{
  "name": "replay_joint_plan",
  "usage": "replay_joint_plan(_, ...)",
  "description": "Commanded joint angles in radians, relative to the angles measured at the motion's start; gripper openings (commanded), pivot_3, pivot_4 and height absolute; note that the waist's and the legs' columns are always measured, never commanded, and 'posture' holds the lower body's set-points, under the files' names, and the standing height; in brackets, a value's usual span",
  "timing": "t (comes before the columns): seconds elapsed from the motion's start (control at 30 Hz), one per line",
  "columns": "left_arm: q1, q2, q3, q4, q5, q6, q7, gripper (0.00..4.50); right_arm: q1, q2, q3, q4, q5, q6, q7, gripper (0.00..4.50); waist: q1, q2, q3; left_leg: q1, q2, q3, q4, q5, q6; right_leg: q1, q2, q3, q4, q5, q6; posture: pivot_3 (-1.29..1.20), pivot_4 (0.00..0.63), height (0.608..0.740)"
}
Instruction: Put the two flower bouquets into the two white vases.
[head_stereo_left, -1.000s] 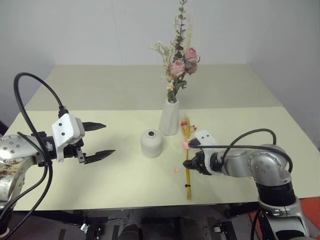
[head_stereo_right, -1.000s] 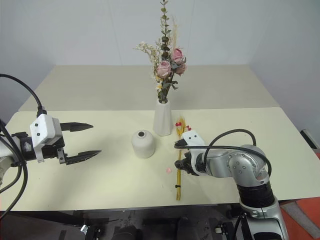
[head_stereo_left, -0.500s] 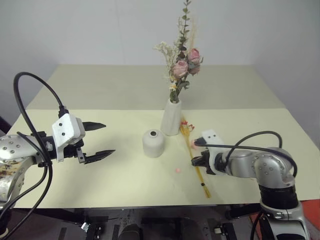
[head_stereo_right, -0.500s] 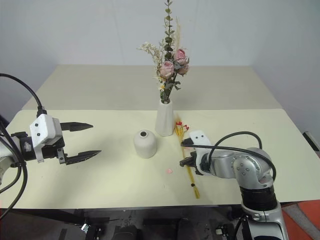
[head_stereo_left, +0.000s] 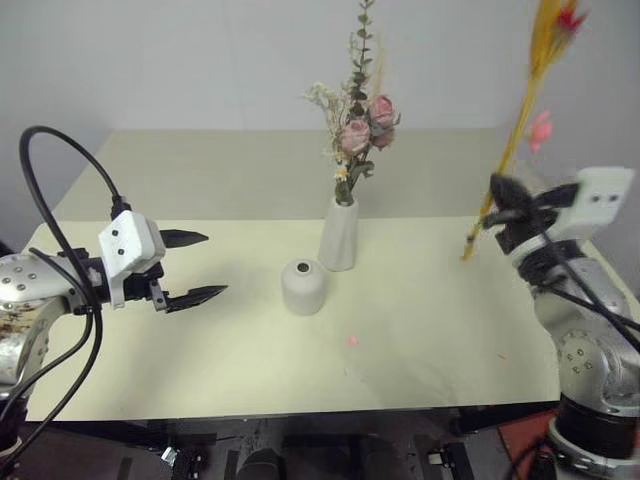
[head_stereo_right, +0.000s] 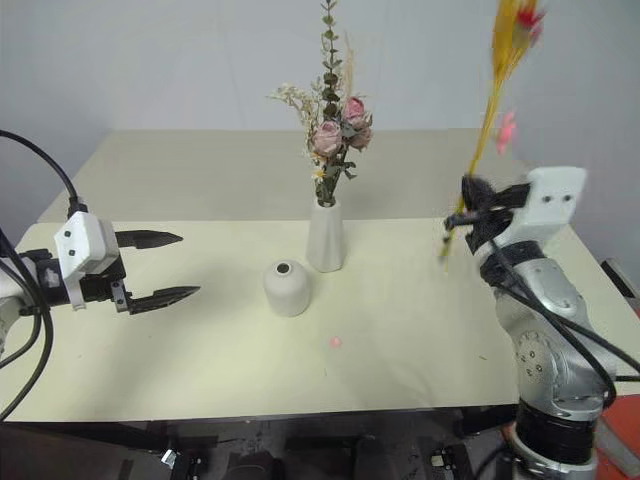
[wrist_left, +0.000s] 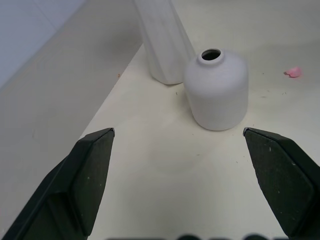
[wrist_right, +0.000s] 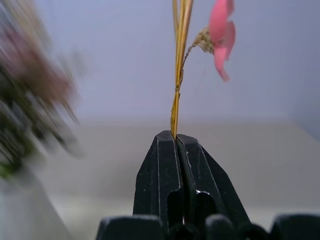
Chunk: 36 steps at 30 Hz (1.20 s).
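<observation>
Even, soft light; faint shadows; wheat stalks (head_stereo_left: 520, 120) motion-blurred; rose bunch (wrist_right: 35, 100) defocused.

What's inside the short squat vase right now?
Nothing sticks out of the short vase: its top hole shows dark, and the depth below stays hidden. The wheat bundle is up in the right gripper.

The wheat bundle (head_stereo_left: 520, 120) is smeared with blur, and its tip runs off the top edge above the right gripper. In the right wrist view the rose bunch (wrist_right: 30, 100) is an unreadable blur. In the left wrist view the tall vase's top is cut off.
</observation>
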Motion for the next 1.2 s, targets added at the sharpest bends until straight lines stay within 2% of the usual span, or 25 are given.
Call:
replay_joint_plan(0.03,0.008,0.022,0.043,0.000,0.004,-0.020,-0.011,4.50,-0.057,0.061,0.025,-0.069,0.067,-0.159,0.092,0.02,-0.002,0.000,0.000,0.001,0.000,0.000,0.000,0.000,0.000,0.000,0.000,0.000,0.000,0.000,0.000,0.00,0.150,0.740)
replay_joint_plan(0.2,0.028,0.026,0.052,0.002,0.008,-0.018,-0.013,4.50,-0.124,0.198,0.163,-0.030,0.088,-0.213,0.117,0.02,-0.004,0.000,0.000,0.001,0.001,0.000,0.000,0.000,0.000,0.000,0.001,0.000,0.002,0.000,-0.001,0.00,0.150,0.740)
replay_joint_plan(0.33,0.059,0.028,0.069,-0.016,0.011,-0.012,-0.008,4.50,-0.158,0.291,0.287,0.071,0.020,-0.287,0.174,0.02,-0.002,0.001,0.000,0.001,0.000,0.000,0.000,0.000,0.000,-0.001,0.000,0.000,0.003,0.000,-0.001,0.00,0.150,0.740)
replay_joint_plan(0.53,0.119,0.031,0.131,-0.066,-0.004,0.013,-0.004,4.50,-0.177,0.366,0.375,0.178,-0.050,-0.373,0.228,0.02,-0.001,0.001,0.001,0.001,0.000,-0.001,0.000,0.000,0.000,-0.002,0.000,-0.001,0.003,0.000,-0.001,0.00,0.150,0.740)
replay_joint_plan(0.8,0.163,0.024,0.167,-0.124,-0.018,0.044,0.012,4.50,-0.129,0.423,0.455,0.257,-0.112,-0.427,0.277,0.02,0.000,0.002,0.001,0.001,0.000,-0.001,0.000,0.000,-0.001,-0.002,0.000,-0.001,0.004,0.000,-0.001,0.00,0.150,0.740)
replay_joint_plan(1.2,0.138,0.021,0.144,-0.124,-0.022,0.047,0.018,4.50,-0.086,0.445,0.547,0.384,-0.246,-0.536,0.345,0.02,-0.002,0.002,0.001,0.002,0.000,-0.001,0.000,0.001,-0.001,-0.002,0.000,-0.001,0.005,0.000,-0.001,0.00,0.150,0.740)
